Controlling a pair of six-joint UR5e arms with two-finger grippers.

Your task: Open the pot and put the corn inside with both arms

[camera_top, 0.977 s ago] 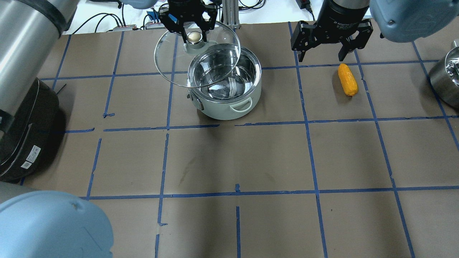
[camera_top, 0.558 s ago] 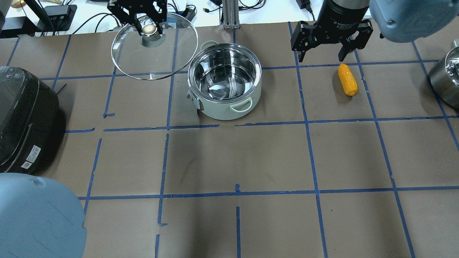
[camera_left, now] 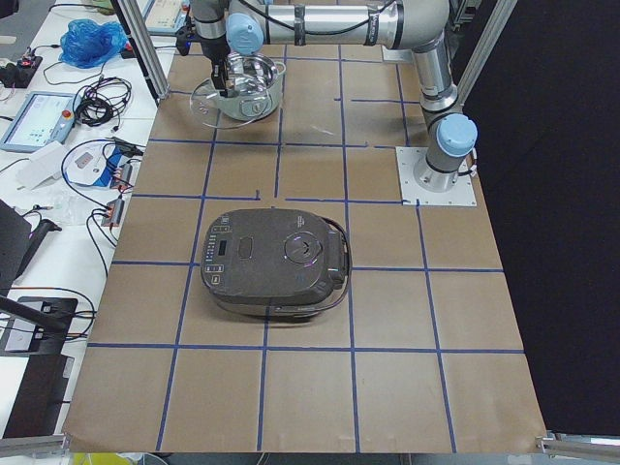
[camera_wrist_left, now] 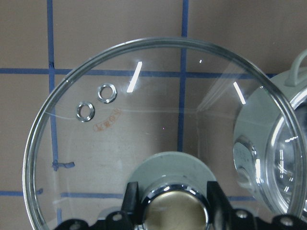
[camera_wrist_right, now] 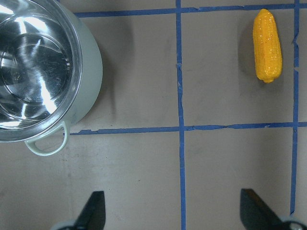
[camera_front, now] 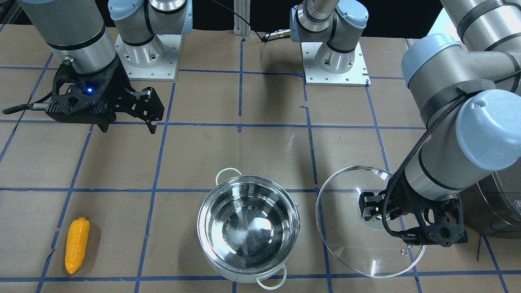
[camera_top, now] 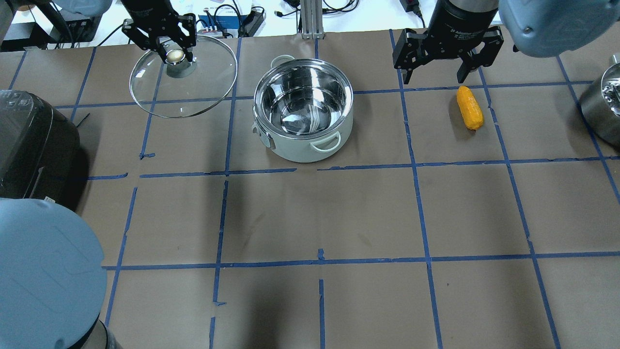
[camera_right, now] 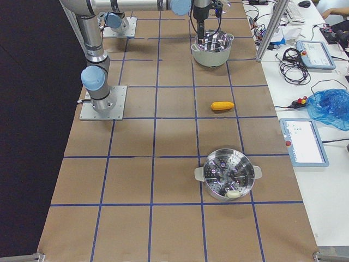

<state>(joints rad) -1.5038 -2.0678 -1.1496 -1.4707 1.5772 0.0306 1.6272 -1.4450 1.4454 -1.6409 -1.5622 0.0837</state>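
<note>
Lid off in the left gripper; right gripper empty near the corn.
The left gripper [camera_top: 175, 54] is clamped on the pale knob [camera_wrist_left: 173, 207] of the glass lid [camera_top: 203, 92], held left of the open pot [camera_top: 303, 145]. The right gripper [camera_top: 434, 72] is spread wide and holds nothing, near the corn [camera_top: 470, 107], which lies right of the pot. The lid's rim is clear of the table [camera_top: 368, 213].

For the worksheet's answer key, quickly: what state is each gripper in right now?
Left gripper: shut on the glass lid, held beside the pot.
Right gripper: open, empty, near the corn.
</note>
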